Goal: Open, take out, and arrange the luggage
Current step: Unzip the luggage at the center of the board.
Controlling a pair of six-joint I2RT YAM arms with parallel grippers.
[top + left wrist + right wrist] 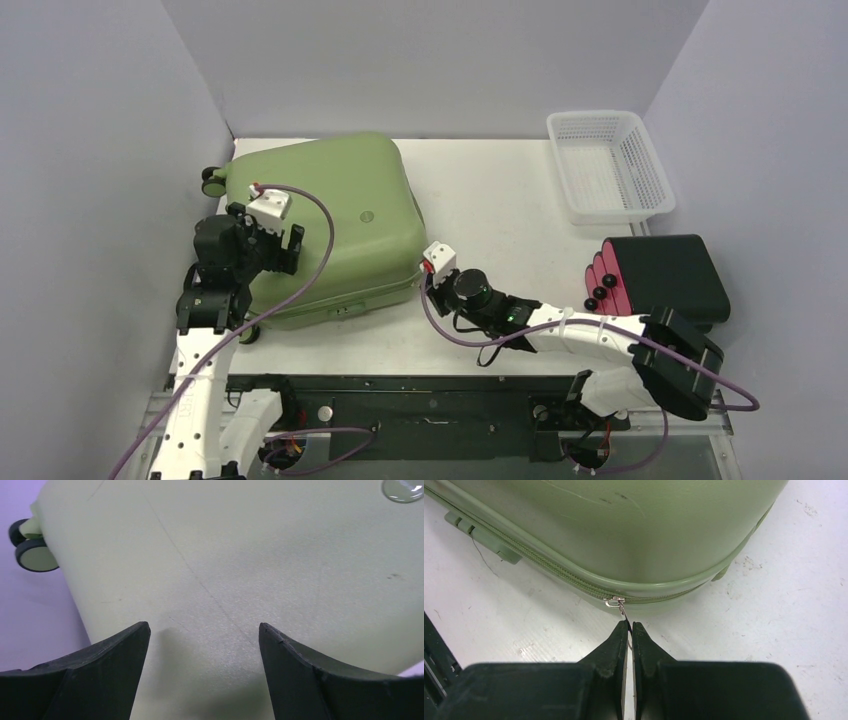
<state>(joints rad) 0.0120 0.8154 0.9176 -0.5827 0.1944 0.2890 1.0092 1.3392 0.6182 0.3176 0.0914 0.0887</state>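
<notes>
The luggage [330, 215], an olive-green hard-shell suitcase, lies flat and closed on the table's left half. Its zipper runs along the near side [549, 567]. My right gripper [630, 623] is at the case's near right corner [425, 280], shut on the small metal zipper pull [622, 611] that hangs from the slider [614, 601]. My left gripper [204, 626] is over the left part of the top shell [265, 250], jaws wide apart with only the green surface between them. A black wheel [35, 555] shows at the case's far left corner.
A white mesh basket [608, 165] stands at the back right. A smaller black case with a pink-red side [665, 275] lies at the right edge, beside my right arm. Grey walls close in the table on the left, back and right.
</notes>
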